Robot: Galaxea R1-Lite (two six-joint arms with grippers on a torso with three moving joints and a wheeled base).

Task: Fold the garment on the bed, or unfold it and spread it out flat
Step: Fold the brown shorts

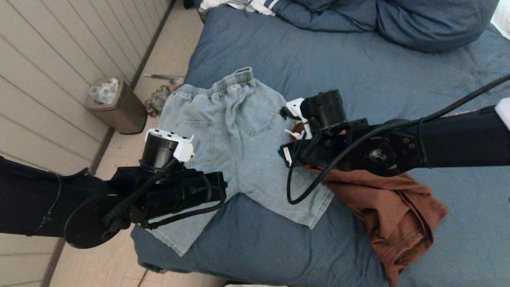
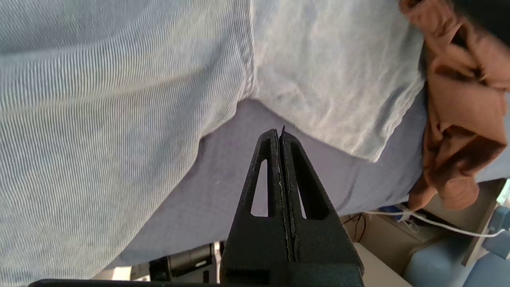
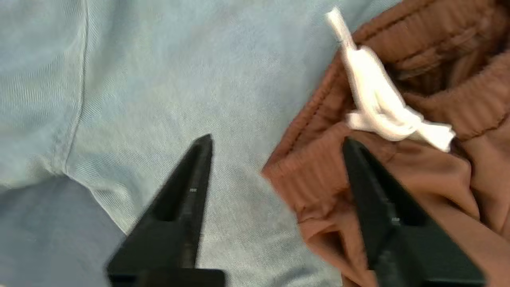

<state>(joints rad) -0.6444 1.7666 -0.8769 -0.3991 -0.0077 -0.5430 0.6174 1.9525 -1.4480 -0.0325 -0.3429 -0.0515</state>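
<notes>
Light-blue denim shorts (image 1: 235, 131) lie spread out, back side up, near the left edge of the bed (image 1: 358, 71). A crumpled rust-brown garment (image 1: 390, 203) with a white drawstring (image 3: 378, 103) lies beside them, its waistband overlapping the denim's right leg. My right gripper (image 3: 277, 139) hovers open over that overlap, one finger above the denim (image 3: 159, 79), the other over the brown waistband (image 3: 318, 167), holding nothing. My left gripper (image 2: 279, 133) is shut and empty, pointing at bare blue cover (image 2: 223, 175) between the denim legs (image 2: 99, 119). The brown garment (image 2: 458, 119) shows beyond it.
Blue pillows (image 1: 430, 24) and a white striped cloth (image 1: 239, 4) lie at the head of the bed. A brown waste bin (image 1: 119, 105) and small clutter (image 1: 159, 97) stand on the floor left of the bed. The denim's left leg hangs near the bed's corner.
</notes>
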